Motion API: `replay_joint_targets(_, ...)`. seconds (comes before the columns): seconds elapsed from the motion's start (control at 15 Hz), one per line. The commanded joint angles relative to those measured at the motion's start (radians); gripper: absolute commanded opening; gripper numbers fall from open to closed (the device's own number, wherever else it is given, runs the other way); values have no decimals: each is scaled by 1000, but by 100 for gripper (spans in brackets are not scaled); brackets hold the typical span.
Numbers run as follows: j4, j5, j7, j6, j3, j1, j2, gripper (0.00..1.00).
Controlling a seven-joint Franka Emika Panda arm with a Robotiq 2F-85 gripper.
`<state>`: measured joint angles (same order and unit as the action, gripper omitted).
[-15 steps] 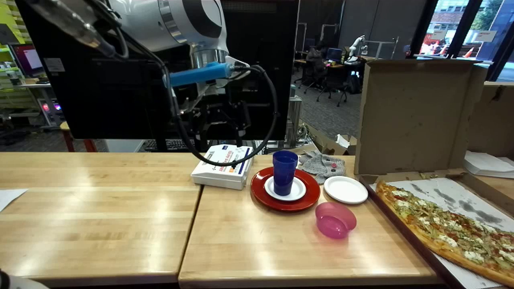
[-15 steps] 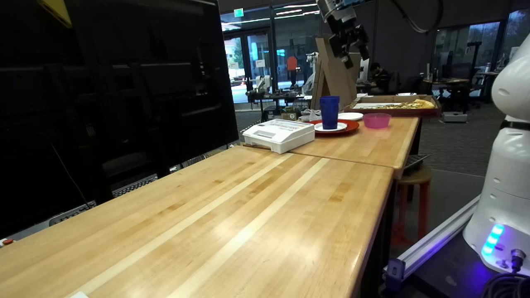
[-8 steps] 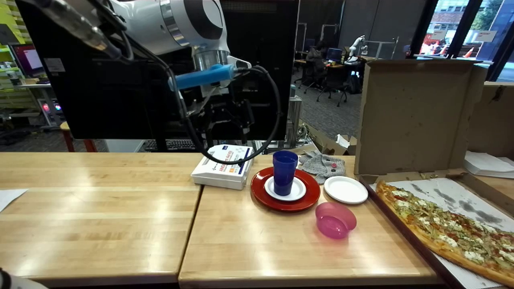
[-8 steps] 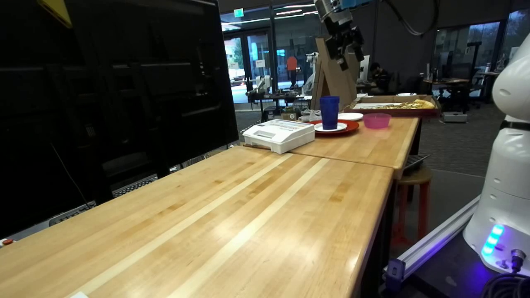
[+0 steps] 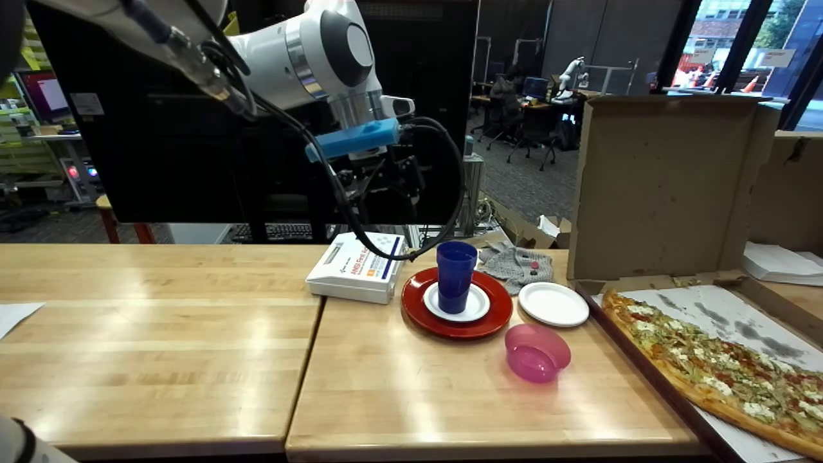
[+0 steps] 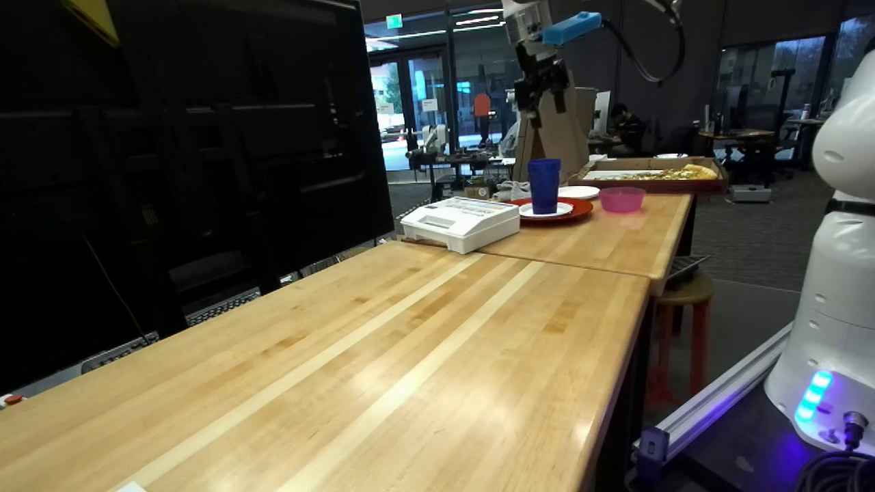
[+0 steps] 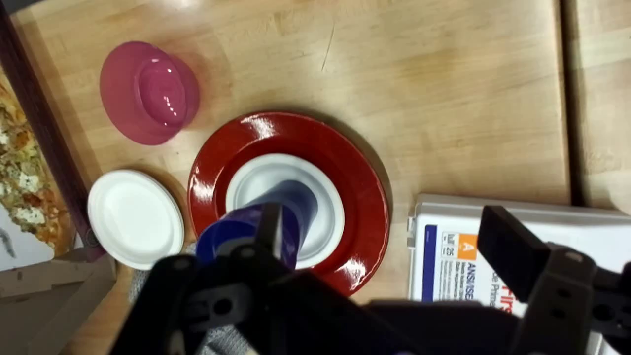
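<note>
My gripper (image 7: 389, 236) is open and empty, its two black fingers wide apart in the wrist view. It hangs above the table in both exterior views (image 5: 387, 209) (image 6: 547, 113), apart from the things below. A dark blue cup (image 5: 455, 276) stands upright on a small white plate (image 5: 477, 303), which lies on a red plate (image 5: 500, 302). In the wrist view one finger overlaps the cup (image 7: 296, 212) and hides part of it. The other finger overlaps a white first aid box (image 7: 448, 261) beside the red plate (image 7: 367, 207).
A pink bowl (image 5: 537, 354) and another white plate (image 5: 554, 303) stand near the red plate. An open cardboard box (image 5: 669, 193) holds pizza (image 5: 720, 366). A grey knitted cloth (image 5: 514, 267) lies behind the plates. A large black screen (image 5: 161, 161) stands behind the wooden table (image 5: 161, 334).
The arm and gripper have moved down, towards the cup's side: rightward in an exterior view, leftward in an exterior view from elsewhere. The gripper stays open. The things on the table have not moved.
</note>
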<state>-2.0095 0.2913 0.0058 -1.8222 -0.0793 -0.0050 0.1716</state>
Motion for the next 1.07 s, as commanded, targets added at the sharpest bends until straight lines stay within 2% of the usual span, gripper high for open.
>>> replay_joint_targets(0.0, 104, -1, -28, -41, 32, 0, -82, 100)
replay_joint_targets(0.33, 237, -31, -78, -36, 68, -6, -181, 100)
replay_joint_targets(0.67, 337, -139, -195, -48, 78, -8, -297, 100)
replay_joint_targets(1.0, 402, -126, -179, -12, 75, 0, -370, 100)
